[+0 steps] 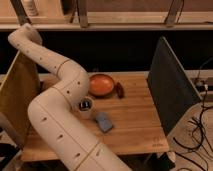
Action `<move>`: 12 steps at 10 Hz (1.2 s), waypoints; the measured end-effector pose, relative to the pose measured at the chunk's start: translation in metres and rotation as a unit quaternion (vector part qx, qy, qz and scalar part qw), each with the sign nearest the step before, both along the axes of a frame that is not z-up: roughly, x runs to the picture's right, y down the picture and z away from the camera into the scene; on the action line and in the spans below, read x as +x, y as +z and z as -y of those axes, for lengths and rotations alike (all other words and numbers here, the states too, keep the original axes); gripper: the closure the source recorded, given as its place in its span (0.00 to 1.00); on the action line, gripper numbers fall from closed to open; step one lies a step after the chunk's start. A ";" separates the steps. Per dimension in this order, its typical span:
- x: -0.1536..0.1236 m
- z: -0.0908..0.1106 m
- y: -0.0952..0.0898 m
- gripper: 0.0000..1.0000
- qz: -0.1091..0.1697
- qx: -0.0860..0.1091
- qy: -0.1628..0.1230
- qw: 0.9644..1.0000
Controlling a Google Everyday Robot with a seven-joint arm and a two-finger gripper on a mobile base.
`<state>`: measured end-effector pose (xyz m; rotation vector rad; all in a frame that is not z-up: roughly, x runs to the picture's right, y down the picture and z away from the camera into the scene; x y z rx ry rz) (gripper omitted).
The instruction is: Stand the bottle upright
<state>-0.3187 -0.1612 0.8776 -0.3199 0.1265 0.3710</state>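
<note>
I see the arm (60,95) sweeping from the lower foreground up to the top left corner, where its far end (22,35) sits; the gripper itself is out of my view, so I cannot tell how the jaws stand. On the desk (135,120) lie 1 orange bowl (101,85), a dark red object (119,90), a cup (86,106) and a blue pad (104,121). The dark red object is the bottle.

Orange bowl (101,84) beside dark red bottle (119,90) — blue sponge (104,121) nearer.

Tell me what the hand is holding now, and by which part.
It cannot be told. The hand is out of sight past the bend of the arm at the upper left, and the bottle lies on the desk.
</note>
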 end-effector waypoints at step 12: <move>0.217 0.046 -0.019 1.00 -0.151 -0.013 0.087 0.985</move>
